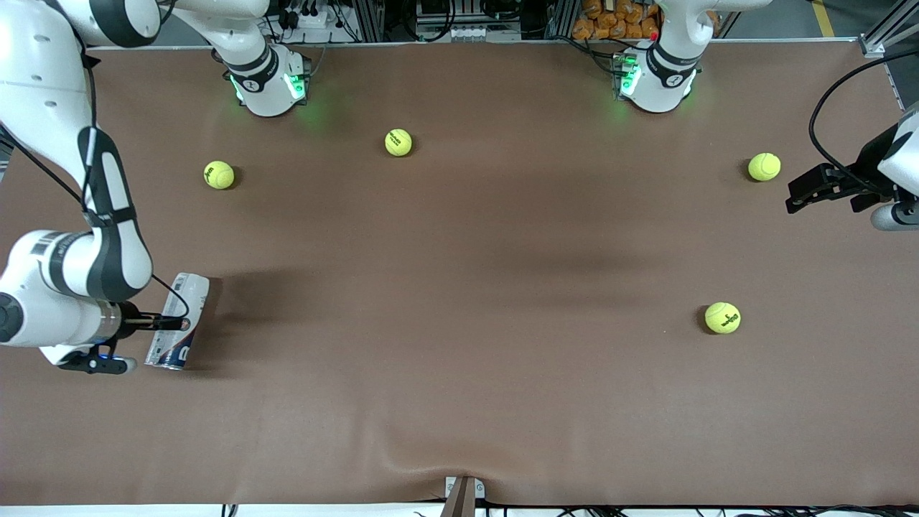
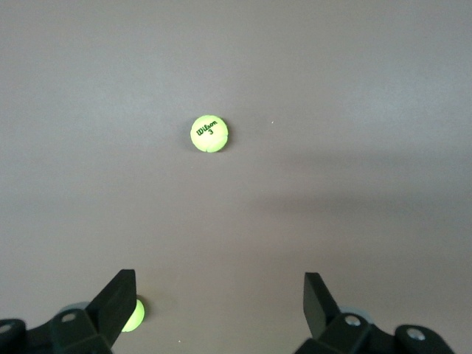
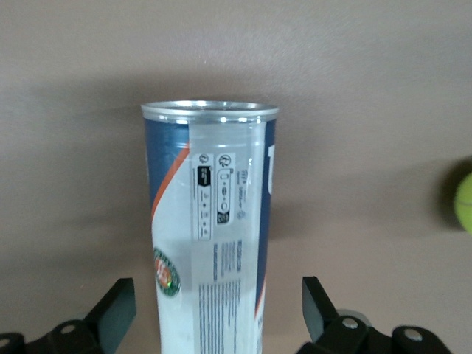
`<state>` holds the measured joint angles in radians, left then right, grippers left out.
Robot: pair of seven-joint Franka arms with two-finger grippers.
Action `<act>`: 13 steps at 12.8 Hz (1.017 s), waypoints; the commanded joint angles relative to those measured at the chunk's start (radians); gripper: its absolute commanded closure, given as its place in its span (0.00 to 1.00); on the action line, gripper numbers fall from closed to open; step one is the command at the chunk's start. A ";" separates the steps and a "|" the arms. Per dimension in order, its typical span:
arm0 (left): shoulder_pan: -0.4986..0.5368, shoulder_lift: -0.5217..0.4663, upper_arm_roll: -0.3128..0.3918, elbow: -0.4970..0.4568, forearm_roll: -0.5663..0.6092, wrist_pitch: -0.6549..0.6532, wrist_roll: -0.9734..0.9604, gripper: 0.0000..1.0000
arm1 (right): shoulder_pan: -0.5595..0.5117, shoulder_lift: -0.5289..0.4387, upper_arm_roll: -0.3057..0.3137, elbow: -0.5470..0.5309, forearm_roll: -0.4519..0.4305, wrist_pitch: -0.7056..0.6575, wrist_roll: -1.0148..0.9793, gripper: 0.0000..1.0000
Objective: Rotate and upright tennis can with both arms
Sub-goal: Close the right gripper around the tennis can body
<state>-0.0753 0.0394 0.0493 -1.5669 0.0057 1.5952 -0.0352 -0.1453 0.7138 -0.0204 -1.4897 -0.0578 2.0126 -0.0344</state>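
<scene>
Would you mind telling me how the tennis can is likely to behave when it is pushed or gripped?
The tennis can lies on its side, so it would probably roll if nudged. Its glossy round wall may slip between fingers. It looks like thin clear plastic, so likely light.

Four yellow-green tennis balls (image 1: 218,174) (image 1: 398,142) (image 1: 764,166) (image 1: 722,317) lie scattered on the brown table (image 1: 459,287).

Robotics laboratory: two bench-mounted robot arm bases (image 1: 269,82) with green indicator lights at frame top, brown covered worktop (image 1: 459,287), aluminium framing and cable bundles (image 1: 316,18) along the upper edge.
</scene>
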 commanded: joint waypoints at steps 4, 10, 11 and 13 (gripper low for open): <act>0.006 0.000 0.000 0.010 -0.015 -0.014 0.017 0.00 | -0.014 0.038 0.011 0.013 0.101 -0.008 -0.022 0.00; 0.008 0.002 0.001 0.010 -0.015 -0.014 0.021 0.00 | -0.036 0.064 0.010 0.006 0.093 -0.009 -0.171 0.00; 0.008 0.002 0.001 0.010 -0.015 -0.014 0.021 0.00 | -0.036 0.068 0.008 0.005 0.089 -0.011 -0.197 0.00; 0.006 0.002 0.001 0.010 -0.015 -0.014 0.020 0.00 | -0.040 0.070 0.010 0.003 0.072 -0.009 -0.245 0.00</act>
<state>-0.0744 0.0403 0.0506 -1.5670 0.0057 1.5950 -0.0352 -0.1700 0.7794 -0.0233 -1.4904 0.0232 2.0092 -0.2327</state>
